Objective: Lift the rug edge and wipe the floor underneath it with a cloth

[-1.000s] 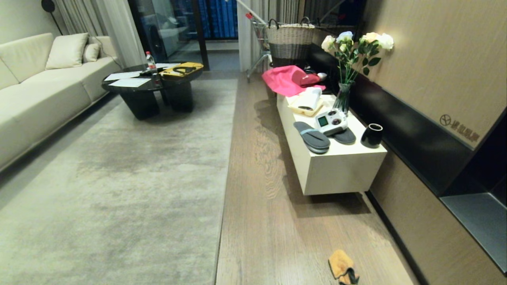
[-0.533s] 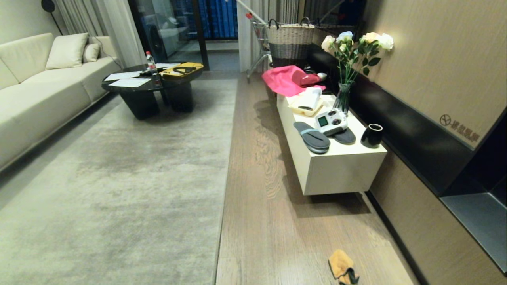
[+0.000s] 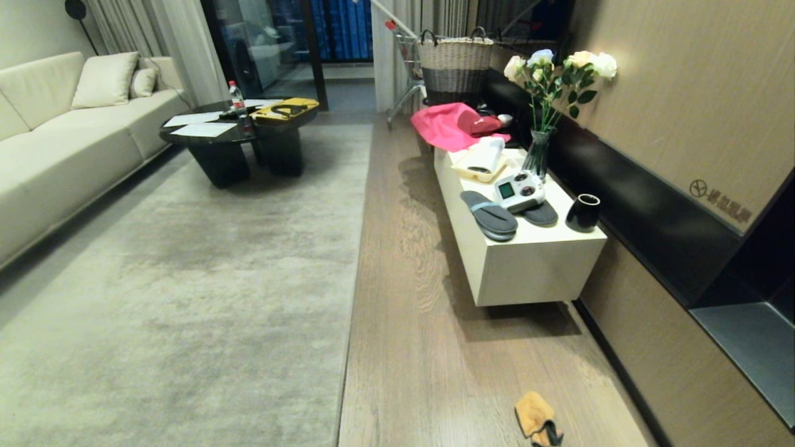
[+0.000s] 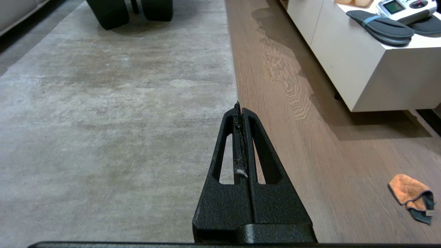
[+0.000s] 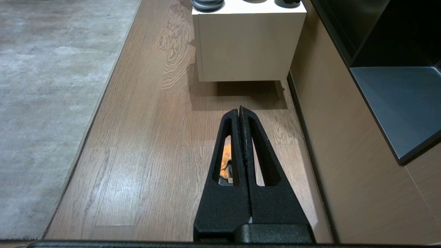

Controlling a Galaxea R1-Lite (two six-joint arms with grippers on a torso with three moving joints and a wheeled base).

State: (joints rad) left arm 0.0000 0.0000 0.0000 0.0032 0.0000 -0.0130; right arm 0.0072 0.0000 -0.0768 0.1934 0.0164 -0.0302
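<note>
Living-room scene: light brown wood-grain plank floor (image 3: 422, 323) runs as a strip between a very large pale grey-beige mottled rug and a low white rectangular bench (image 3: 528, 261) along the wall. Its straight rug edge (image 3: 351, 298) lies flat against the planks, not yet lifted. A small fuzzy orange-tan cloth (image 3: 533, 417) sits crumpled on the floor, well apart from the rug, nearer the wall.

Risk, as a judgement: the flat border offers little to pinch, so a claw could slide over the pile or scrape the planks; the cloth's loose folds could slip from a shallow grip.

Neither arm appears in the head view. The left claw (image 4: 239, 106) is pressed fully closed and empty, aimed over the rug border. The right claw (image 5: 239, 109) is likewise closed and empty, pointing down over the cloth.
</note>
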